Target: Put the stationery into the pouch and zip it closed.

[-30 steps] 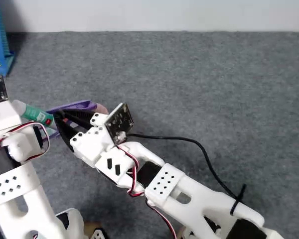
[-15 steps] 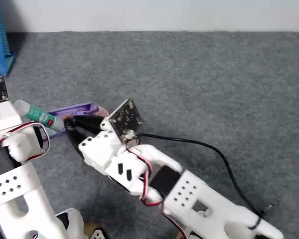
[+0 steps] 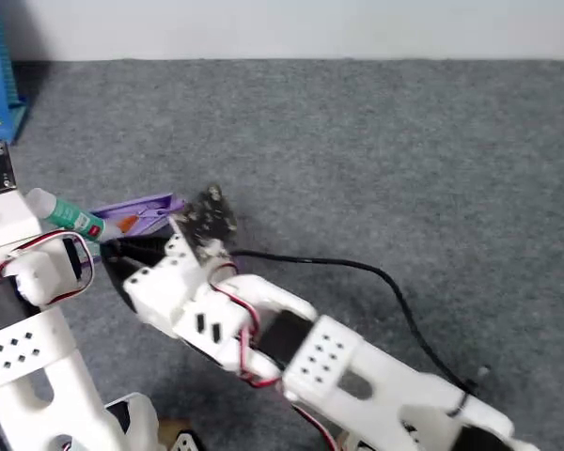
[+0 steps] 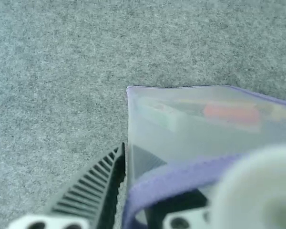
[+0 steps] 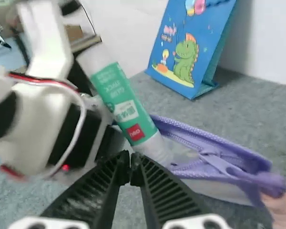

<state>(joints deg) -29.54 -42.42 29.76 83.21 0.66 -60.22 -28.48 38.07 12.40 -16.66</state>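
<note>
Here the pouch [image 3: 146, 209] lies with its long axis running away from the left gripper [image 4: 133, 191], which pinches its near corner. One ribbed finger [image 4: 93, 188] sits outside the translucent wall, and the purple zip band passes between the jaws. The glue stick [image 5: 119, 102] stands tilted, its lower end inside the pouch mouth and its white upper end leaning back over the left arm.

The right gripper [image 5: 130, 168] is just in front of the stick's lower end, fingers pressed together at the tips. Whether anything thin is nipped between them cannot be told.

Through the pouch wall, the left wrist view shows an orange-red item [image 4: 229, 113] and a pale one [image 4: 159, 112] lying lengthwise. The right wrist view shows the zip pull [image 5: 210, 161] partway along the band, and a blue desk calendar [image 5: 195, 43] well beyond the gripper on the grey carpet [image 3: 404, 141].
</note>
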